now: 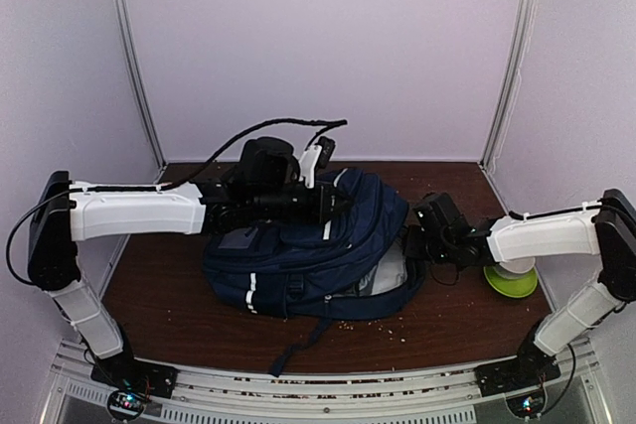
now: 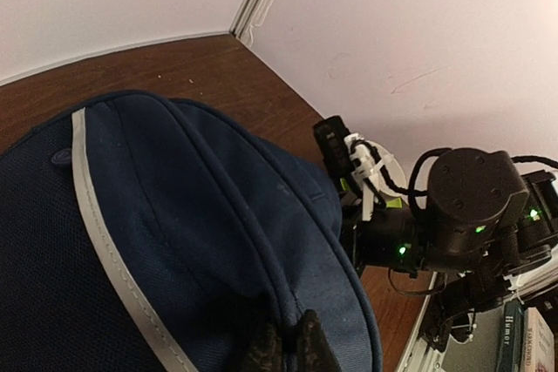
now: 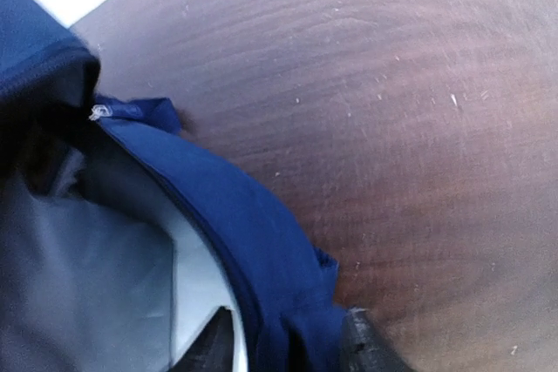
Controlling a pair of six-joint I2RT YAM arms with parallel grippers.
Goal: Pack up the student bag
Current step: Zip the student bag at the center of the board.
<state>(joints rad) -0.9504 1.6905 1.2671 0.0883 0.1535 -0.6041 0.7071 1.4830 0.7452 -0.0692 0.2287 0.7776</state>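
The navy student bag (image 1: 298,250) lies in the middle of the brown worktop (image 1: 447,320). Its main opening gapes toward the right and shows grey lining. The left tool (image 2: 288,350) is closed, pinching a ridge of fabric on top of the bag. The right tool (image 3: 288,346) sits at the opening's edge, its 2 fingers apart with the blue rim between them. A green dish (image 1: 510,282) rests near the worktop's right edge.
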